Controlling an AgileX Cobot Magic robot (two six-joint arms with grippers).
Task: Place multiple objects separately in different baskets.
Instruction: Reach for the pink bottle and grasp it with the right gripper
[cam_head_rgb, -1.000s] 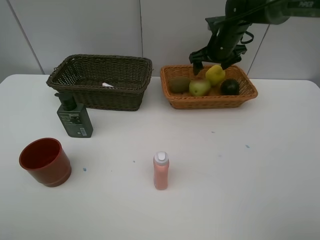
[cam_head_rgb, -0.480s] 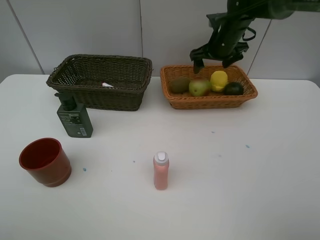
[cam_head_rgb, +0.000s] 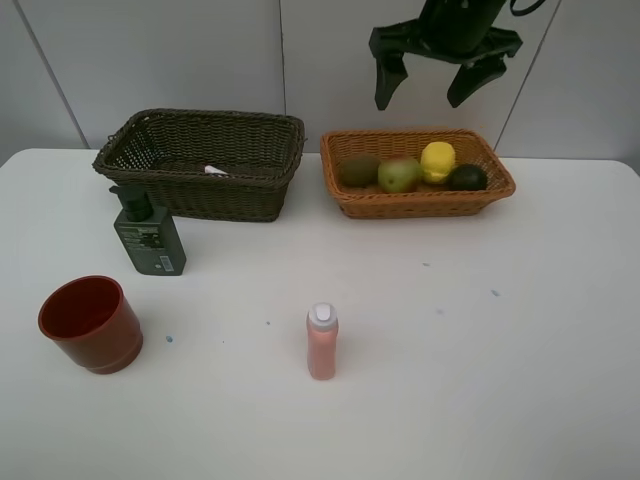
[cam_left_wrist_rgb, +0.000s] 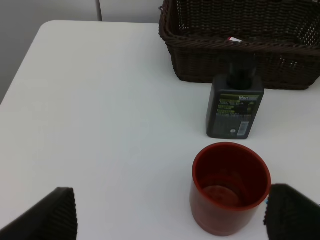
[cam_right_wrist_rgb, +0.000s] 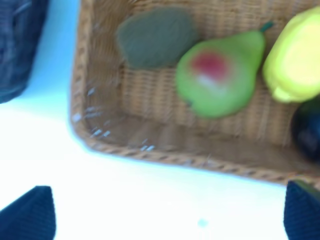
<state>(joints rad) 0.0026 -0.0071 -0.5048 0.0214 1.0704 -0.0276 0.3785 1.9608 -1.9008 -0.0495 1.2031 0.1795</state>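
L gripper (cam_left_wrist_rgb: 170, 217) – jaws spread wide, nothing held. Just ahead of it sits the red cup (cam_left_wrist_rgb: 230, 187), smooth, glossy, round, upright. Beyond that is the dark green pump bottle (cam_left_wrist_rgb: 235, 112), flat-sided plastic; label reads "Men", rest too small. Farther on, the dark brown wicker basket (cam_left_wrist_rgb: 240, 75) w/ the white marker (cam_left_wrist_rgb: 233, 38) inside. R gripper (cam_head_rgb: 421, 97) – also wide, empty, above the orange-tan woven basket (cam_head_rgb: 420, 206). Below it in a row lie the matte kiwi (cam_head_rgb: 359, 169), green-red pear (cam_head_rgb: 398, 175), lemon (cam_head_rgb: 437, 160) and dark green round fruit (cam_head_rgb: 466, 177). The pink white-capped bottle (cam_head_rgb: 322, 342) stands well apart from both.
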